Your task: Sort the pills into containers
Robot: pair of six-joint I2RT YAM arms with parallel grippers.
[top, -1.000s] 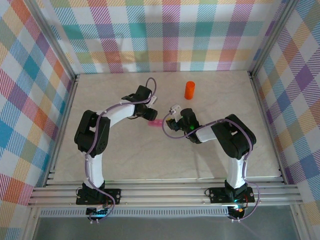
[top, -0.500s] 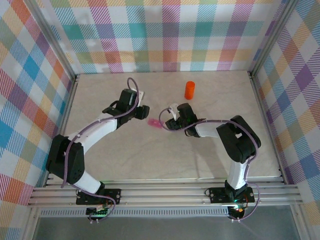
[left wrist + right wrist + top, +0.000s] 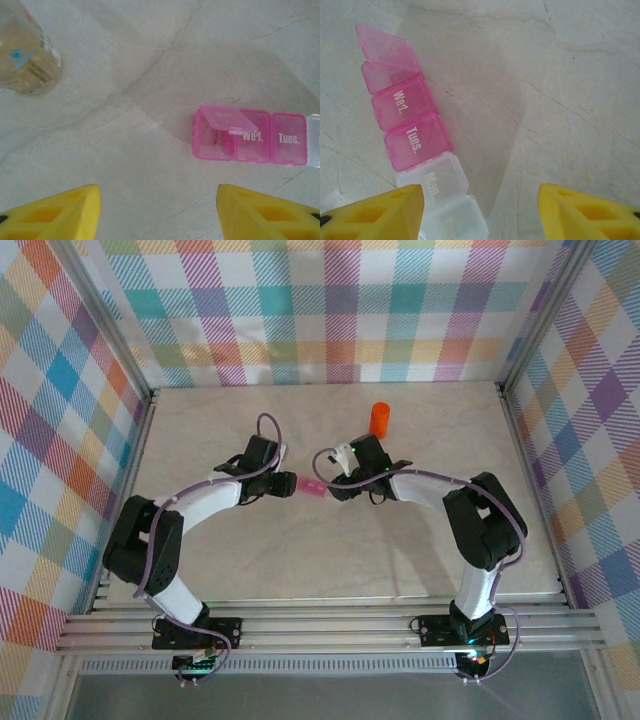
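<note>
The pink pill box (image 3: 310, 487) lies flat mid-table between my two grippers. In the left wrist view the pill box (image 3: 250, 136) has its end lid (image 3: 226, 118) tipped up, with something pale inside; "Wed." and "Tues." lids are shut. My left gripper (image 3: 157, 215) is open, just short of the box, with bare table between the fingers (image 3: 55, 212). In the right wrist view the pill box (image 3: 407, 125) runs diagonally into its clear part (image 3: 437, 185). My right gripper (image 3: 481, 212) is open, its left finger (image 3: 375, 212) beside the clear end.
An orange bottle (image 3: 380, 418) stands upright behind the right gripper (image 3: 336, 483). A pale amber labelled bottle (image 3: 25, 50) shows at the left wrist view's top left. The left gripper (image 3: 286, 483) sits close to the box's left end. Plaid walls enclose the marbled table (image 3: 250, 550).
The left arm has swung its elbow out to the left and raised its gripper beside the box. The right gripper has risen slightly. The pill box stays in place.
</note>
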